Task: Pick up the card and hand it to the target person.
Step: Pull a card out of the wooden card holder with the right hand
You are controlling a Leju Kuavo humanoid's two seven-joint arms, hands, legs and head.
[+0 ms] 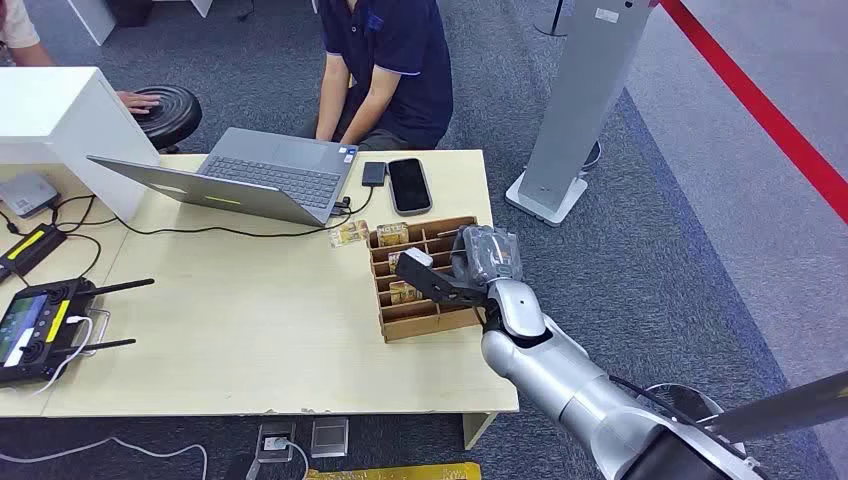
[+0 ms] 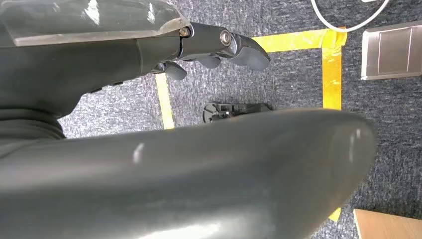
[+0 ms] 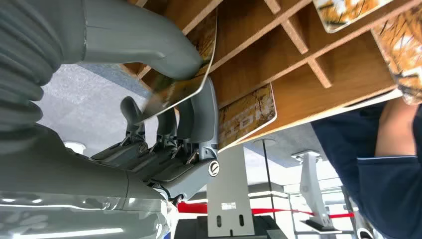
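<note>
Right hand (image 3: pixel 164 107) is pinching a glossy orange-brown card (image 3: pixel 181 82) in the slotted wooden rack (image 3: pixel 308 74); card edge may be catching on a divider & slipping w/ tilted pull

An open grey laptop (image 1: pixel 250 175) sits near the far edge of the pale surface (image 1: pixel 250 340), its screen tilted toward the left end. Just beside it toward the right end lie a small dark box (image 1: pixel 373 173) and a black phone (image 1: pixel 408 185), face up, both at the far edge. A black remote controller (image 1: pixel 40 325) with antennas rests at the left end. A white box (image 1: pixel 55 115) stands at the far left corner. A grey pillar stand (image 1: pixel 580 100) rises from the carpet beyond the right end.
</note>
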